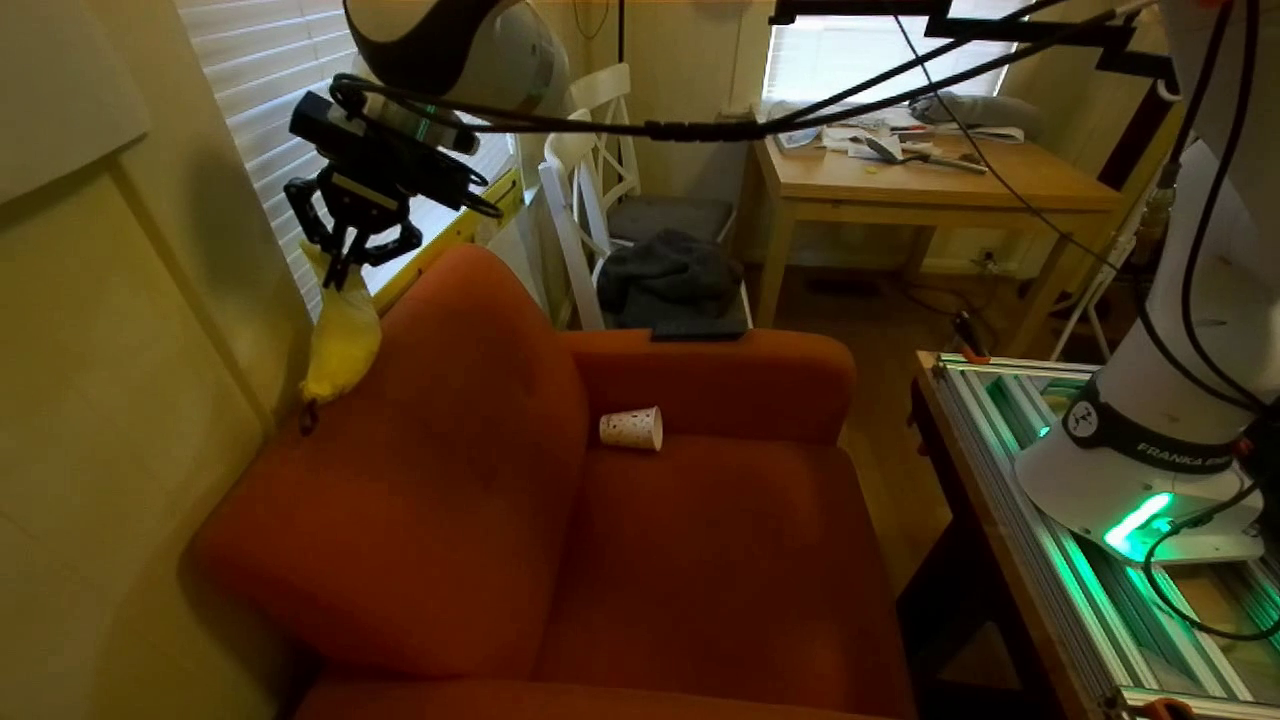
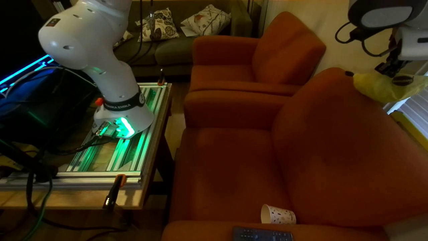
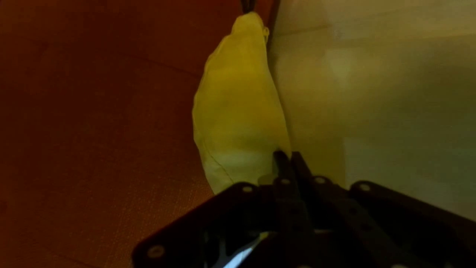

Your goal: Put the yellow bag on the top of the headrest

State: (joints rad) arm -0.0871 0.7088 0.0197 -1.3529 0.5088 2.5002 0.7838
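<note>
Yellow bag (image 1: 345, 345), edge pinched beneath end effector (image 1: 336, 280), at top of headrest (image 1: 430, 440)

Gripper (image 2: 389, 71) meets upper edge of yellow bag (image 2: 381, 89); bag appears across top edge of rust-orange headrest (image 2: 347, 147), contact not discernible. Speckled cup (image 2: 282, 216) lies on its side on seat (image 2: 227, 174); remote (image 2: 262, 234) rests on near armrest (image 2: 199, 231).

Wooden table (image 1: 815, 180) by bright window (image 1: 835, 55)
</note>
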